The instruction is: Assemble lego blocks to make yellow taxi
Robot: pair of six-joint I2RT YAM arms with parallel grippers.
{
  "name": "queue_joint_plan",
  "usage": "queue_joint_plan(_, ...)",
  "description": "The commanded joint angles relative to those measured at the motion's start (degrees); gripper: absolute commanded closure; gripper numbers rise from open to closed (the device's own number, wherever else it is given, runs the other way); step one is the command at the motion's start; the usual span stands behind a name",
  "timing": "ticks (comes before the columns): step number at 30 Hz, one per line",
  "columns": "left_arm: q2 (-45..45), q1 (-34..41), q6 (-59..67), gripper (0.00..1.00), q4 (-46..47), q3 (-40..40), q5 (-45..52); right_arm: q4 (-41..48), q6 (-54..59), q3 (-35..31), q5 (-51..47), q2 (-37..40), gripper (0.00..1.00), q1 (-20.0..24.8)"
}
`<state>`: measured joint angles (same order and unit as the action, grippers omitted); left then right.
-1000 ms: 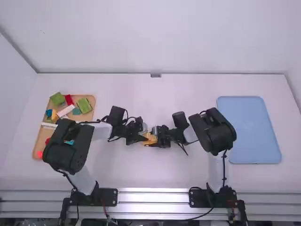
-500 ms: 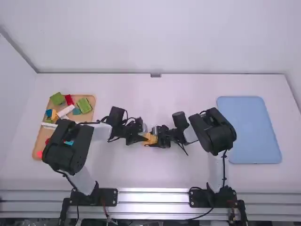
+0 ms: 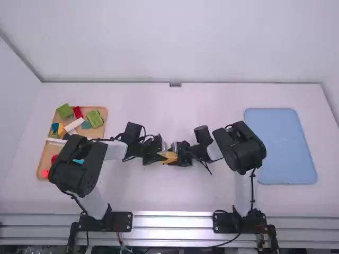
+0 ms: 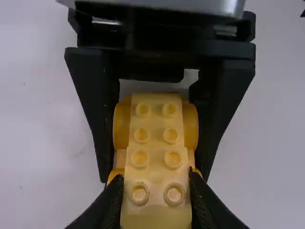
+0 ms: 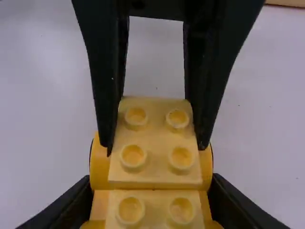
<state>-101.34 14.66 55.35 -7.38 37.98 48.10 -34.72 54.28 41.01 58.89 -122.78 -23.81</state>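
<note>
Left fingers (image 4: 107, 205): drawn in against both flanks of the upper brick (image 5: 155, 160), a narrow grip that leaves its studs bare.
Right fingers (image 5: 74, 205): set wider, pinching the studded body (image 5: 155, 205) with its round yellow pieces (image 4: 122, 125) between them, opposite my left.
Yellow model: midway between my two arms, over the middle of the worktop (image 3: 185, 201); I can't tell whether it touches down.
Why two grips: I judge the right steadies the body while the left seats or squares the brick above it.
Brick fit: it sits a step above the studs beside it; whether it is fully pressed home I can't tell. Uneven pressure could tilt it.
Wooden tray (image 3: 47, 153): at the left, loose coloured blocks (image 3: 95, 118) gathered within the left arm's reach.
Blue tray (image 3: 280, 145): at the right, perhaps for the finished taxi.
</note>
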Motion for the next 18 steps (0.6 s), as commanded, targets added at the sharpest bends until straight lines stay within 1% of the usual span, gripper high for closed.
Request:
queue_joint_plan(1, 0.9, 1.4, 1.0, 0.98, 0.8, -1.0, -0.8, 0.0, 1.1, -0.5, -1.9, -0.6, 0.5, -0.2)
queue_joint_plan(3, 0.9, 1.3, 1.0, 0.95, 0.7, -1.0, -2.0, 0.1, 1.1, -0.5, -1.9, -0.6, 0.5, -0.2)
queue_joint_plan(4, 0.9, 1.5, 1.0, 0.86, 0.7, -1.0, -2.3, 0.1, 1.1, -0.5, -1.9, -0.6, 0.5, -0.3)
queue_joint_plan(5, 0.9, 1.6, 1.0, 0.71, 0.7, -1.0, -2.3, 0.1, 1.1, -0.5, -1.9, -0.6, 0.5, -0.3)
queue_joint_plan(6, 0.9, 1.6, 1.0, 0.71, 0.7, -1.0, -2.3, 0.1, 1.1, -0.5, -1.9, -0.6, 0.5, -0.3)
queue_joint_plan(7, 0.9, 1.3, 1.0, 0.62, 0.4, -1.0, -2.0, 0.1, 1.1, -0.5, -1.9, -0.6, 0.5, -0.3)
queue_joint_plan(8, 0.9, 1.1, 1.0, 0.56, 0.2, -1.0, -1.7, 0.1, 1.1, -0.5, -1.9, -0.6, 0.51, -0.3)
queue_joint_plan(9, 0.9, 1.0, 1.0, 0.48, -0.3, -1.0, -0.7, 0.1, 1.0, -0.5, -1.9, -0.6, 0.5, -0.2)
queue_joint_plan(10, 1.0, 1.0, 1.0, 0.36, -0.9, -1.0, -0.3, 0.1, 1.0, -0.5, -1.9, -0.6, 0.5, -0.2)
queue_joint_plan(11, 1.0, 1.1, 1.0, 0.32, -1.3, -1.0, 0.2, 0.1, 1.0, -0.5, -1.9, -0.6, 0.5, -0.2)
queue_joint_plan(12, 1.2, 1.2, 1.0, 0.25, -2.3, -1.0, 1.5, 0.2, 1.1, -0.5, -1.9, -0.6, 0.5, -0.2)
queue_joint_plan(16, 4.3, 0.6, 0.7, 0.24, -2.3, -0.7, 2.4, 0.2, 1.1, -0.5, -1.9, -0.6, 0.5, -0.3)
queue_joint_plan(18, 5.6, 0.4, -0.7, 0.24, -2.3, -0.7, 2.4, 0.2, 1.1, -0.5, -1.9, -0.6, 0.5, -0.2)
